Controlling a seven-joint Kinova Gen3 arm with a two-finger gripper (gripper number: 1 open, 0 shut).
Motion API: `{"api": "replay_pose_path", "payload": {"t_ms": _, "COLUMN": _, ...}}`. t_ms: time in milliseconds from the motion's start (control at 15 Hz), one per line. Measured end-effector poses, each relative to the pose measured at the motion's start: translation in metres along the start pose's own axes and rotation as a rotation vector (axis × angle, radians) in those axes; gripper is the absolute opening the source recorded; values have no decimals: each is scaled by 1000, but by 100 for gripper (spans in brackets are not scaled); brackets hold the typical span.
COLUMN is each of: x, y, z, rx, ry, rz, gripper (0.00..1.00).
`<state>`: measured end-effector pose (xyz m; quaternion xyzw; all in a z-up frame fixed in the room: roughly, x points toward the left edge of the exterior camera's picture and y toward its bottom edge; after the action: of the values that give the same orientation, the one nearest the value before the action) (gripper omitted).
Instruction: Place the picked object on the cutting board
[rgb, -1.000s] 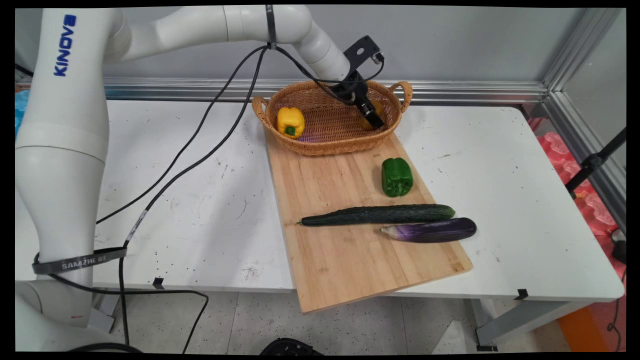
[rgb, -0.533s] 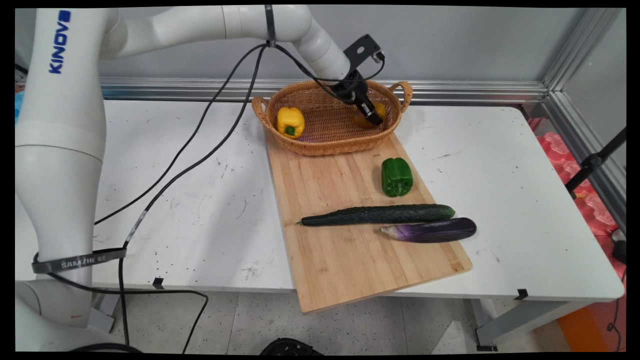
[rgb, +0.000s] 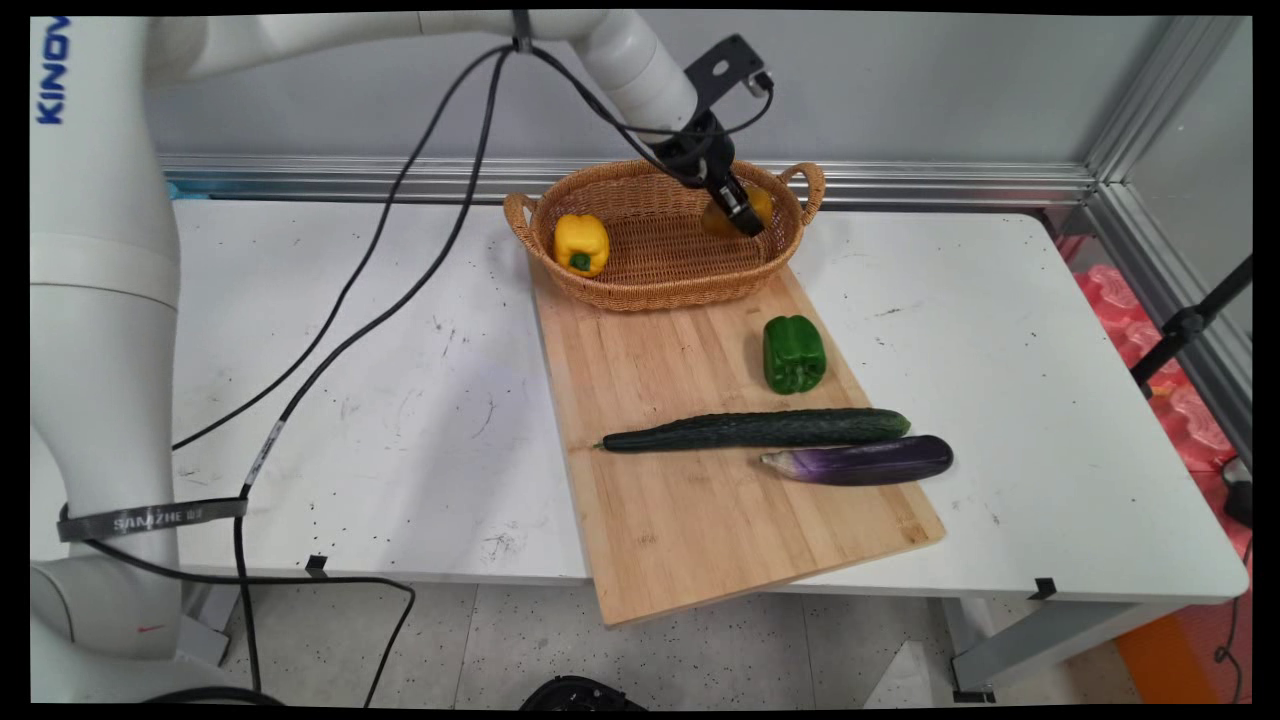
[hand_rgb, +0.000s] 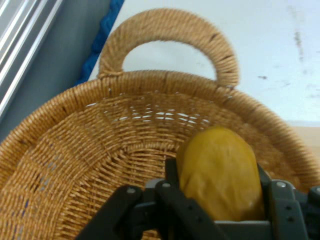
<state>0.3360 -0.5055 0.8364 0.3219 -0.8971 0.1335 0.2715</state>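
Here the hand is clamped on a yellowish-orange round fruit, held over the right end of the wicker basket, which sits at the far end of a wooden board on the counter. A yellow pepper lies in the basket's left end.

The end effector is rising from the floor of the wicker basket, carrying a yellow-orange fruit clamped between its fingers. The fruit is lifting clear at the basket's right end, toward the far rim.
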Motion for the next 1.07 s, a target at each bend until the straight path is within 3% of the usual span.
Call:
{"api": "replay_pose_path", "payload": {"t_ms": 333, "x": 18, "y": 25, "z": -45, "rx": -17, "ry": -15, "rz": 15, "gripper": 0}}
{"api": "replay_pose_path", "payload": {"t_ms": 533, "x": 22, "y": 48, "z": -73, "rx": -53, "ry": -32, "rz": 12, "gripper": 0}}
{"api": "replay_pose_path", "payload": {"t_ms": 800, "x": 12, "y": 78, "z": -101, "rx": -108, "ry": -65, "rz": 10, "gripper": 0}}
{"api": "replay_pose_path", "payload": {"t_ms": 1067, "x": -15, "y": 109, "z": -124, "rx": -160, "ry": -105, "rz": 14, "gripper": 0}}
